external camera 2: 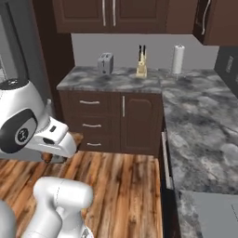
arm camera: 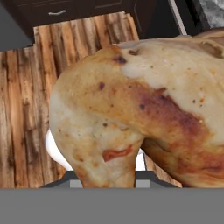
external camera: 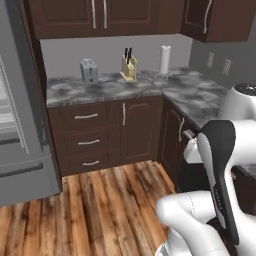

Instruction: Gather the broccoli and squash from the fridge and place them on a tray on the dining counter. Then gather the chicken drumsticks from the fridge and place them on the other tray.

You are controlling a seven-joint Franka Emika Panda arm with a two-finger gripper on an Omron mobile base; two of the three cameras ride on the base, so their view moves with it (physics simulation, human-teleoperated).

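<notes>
One chicken drumstick (arm camera: 131, 109) in the closed end effector (arm camera: 107, 181), above wood floor (arm camera: 26, 109).

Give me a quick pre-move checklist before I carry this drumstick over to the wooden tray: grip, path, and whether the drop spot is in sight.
1. Drumstick in the gripper: ok. In the hand view the chicken drumstick sits right at the gripper, which is shut on it.
2. Grip security: cannot tell. The meat hides the fingertips, so the contact area is not visible.
3. Floor under the load: ok. Bare wooden floor lies below the drumstick.
4. Fridge clearance: ok. The fridge stands off to the left in the left base view, apart from the arm.
5. Wooden tray in sight: not ok. The corner counter ahead carries a toaster, knife block and paper towel roll, no tray.
</notes>
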